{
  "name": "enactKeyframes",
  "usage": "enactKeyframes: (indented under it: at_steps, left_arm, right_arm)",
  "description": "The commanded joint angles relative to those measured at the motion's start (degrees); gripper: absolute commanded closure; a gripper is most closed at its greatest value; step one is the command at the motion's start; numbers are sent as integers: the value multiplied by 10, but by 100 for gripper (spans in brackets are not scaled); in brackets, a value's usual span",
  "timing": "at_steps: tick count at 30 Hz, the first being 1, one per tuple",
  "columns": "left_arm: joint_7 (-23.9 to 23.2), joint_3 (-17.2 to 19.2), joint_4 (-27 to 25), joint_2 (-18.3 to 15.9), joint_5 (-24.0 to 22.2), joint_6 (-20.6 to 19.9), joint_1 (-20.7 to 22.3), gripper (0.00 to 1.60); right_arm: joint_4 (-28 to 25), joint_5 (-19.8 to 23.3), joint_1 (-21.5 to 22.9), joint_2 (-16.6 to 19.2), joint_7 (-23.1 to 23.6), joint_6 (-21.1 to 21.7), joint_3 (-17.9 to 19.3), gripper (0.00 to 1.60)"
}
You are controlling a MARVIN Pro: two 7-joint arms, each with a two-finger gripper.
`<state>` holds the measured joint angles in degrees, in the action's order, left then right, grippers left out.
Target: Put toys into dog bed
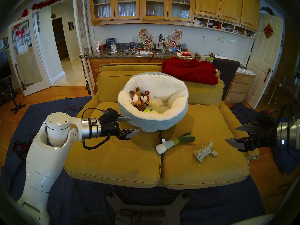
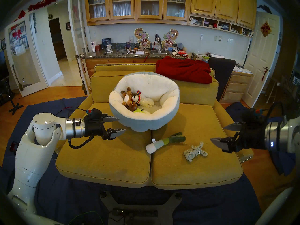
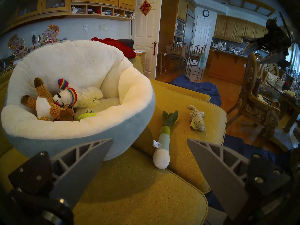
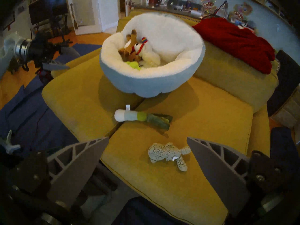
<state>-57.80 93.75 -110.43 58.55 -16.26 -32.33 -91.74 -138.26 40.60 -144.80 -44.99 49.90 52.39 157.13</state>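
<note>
Head camera views show the large round dog bed (image 1: 154, 122), pale blue-grey fabric outside with cream-white fleece lining, sitting far on the mustard-yellow sofa seat cushions (image 1: 113, 163). Three small plush toys already lie inside it: a brown-tan reindeer (image 1: 137, 98), a white lamb with a rainbow hat (image 1: 151, 100) and a lime-green cactus (image 1: 146, 110). Two remain on the right cushion, nearer than the bed: a white-and-green leek plush (image 1: 174, 142) and, right of it, a grey-beige fuzzy animal (image 1: 204, 151).

Both hands are empty with fingers spread wide. Hovering just left of the bed's wall is the left gripper (image 1: 130, 124); the right gripper (image 1: 233, 133) hangs off the sofa's right edge, near the fuzzy animal but apart from it.

Risks, as I judge them: the fuzzy animal is flat and limp, so fingers may pinch cushion fabric with it or catch only a leg and drop it short of the rim. The leek lies across the seam between cushions and could roll or be nudged into the gap. A low carry could knock the bed's lobed rim and shift it.

Most of the cactus is hidden behind the near rim. The right arm is cut off at the picture's edge, and the right wrist view is slightly blurred. A red blanket (image 1: 190, 70) covers part of the sofa back.
</note>
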Motion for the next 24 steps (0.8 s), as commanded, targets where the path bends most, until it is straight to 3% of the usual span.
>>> enactKeyframes:
  at_steps: [1,18,24]
  left_arm:
    - [0,8,-10,-1,-3,1,11,0]
    - [-2,9,-10,1,-1,1,11,0]
    - [-2,9,-10,2,-1,1,11,0]
  right_arm:
    - [31,-34,-7,45,-20,-29,-39,0]
    - [114,-59,34,107,-101,-59,-194,0]
    - [145,-55,70,129,-143,-70,-261,0]
